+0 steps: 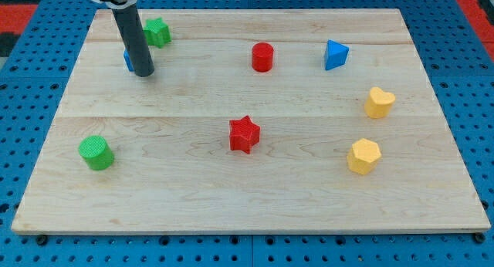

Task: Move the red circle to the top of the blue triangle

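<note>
Standing at the far left of the pale wooden tabletop [231, 182], my tip [144, 72] rests just beside a small blue block [128, 61], which is mostly hidden behind the dark rod, so I cannot tell its shape. There are no fingers on this arm, so nothing is open, closed or gripping; the rod can only push.

The small red plastic circle [262, 56] is in the far middle of the tabletop. The blue plastic triangle [335, 55] is to its right, apart from it, at about the same depth. The task is not yet begun, in my judgement.

Several things can go wrong. The tip is well apart from the red circle, and a green star-shaped block [157, 32] is near the rod, so a careless start can knock it or drag the blue block along. A push straight to the right can drive the red circle into the blue triangle and shift it. The round block can also slip off the tip sideways if the push is off centre. The far edge of the tabletop is near the goal place, so too long a push may send the circle off.
</note>
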Robot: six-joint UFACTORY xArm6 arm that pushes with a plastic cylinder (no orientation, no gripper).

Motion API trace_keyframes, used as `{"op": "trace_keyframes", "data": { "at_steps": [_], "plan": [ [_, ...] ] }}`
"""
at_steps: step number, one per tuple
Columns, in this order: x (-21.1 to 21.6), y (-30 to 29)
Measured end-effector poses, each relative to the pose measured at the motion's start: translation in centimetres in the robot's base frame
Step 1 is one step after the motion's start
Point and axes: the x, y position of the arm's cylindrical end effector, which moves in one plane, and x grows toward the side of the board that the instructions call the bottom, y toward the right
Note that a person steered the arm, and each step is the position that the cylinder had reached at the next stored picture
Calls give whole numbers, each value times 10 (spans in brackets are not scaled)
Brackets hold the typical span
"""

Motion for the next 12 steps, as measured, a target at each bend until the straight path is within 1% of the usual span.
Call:
{"op": "trace_keyframes", "data": {
  "at_steps": [1, 2, 3, 5, 6, 8, 10, 12],
  "plan": [
    [-12, 6],
    [16, 25],
    [35, 39],
    [37, 130],
    [36, 160],
    [14, 218],
    [-13, 200],
    [-27, 152]
  ]
}}
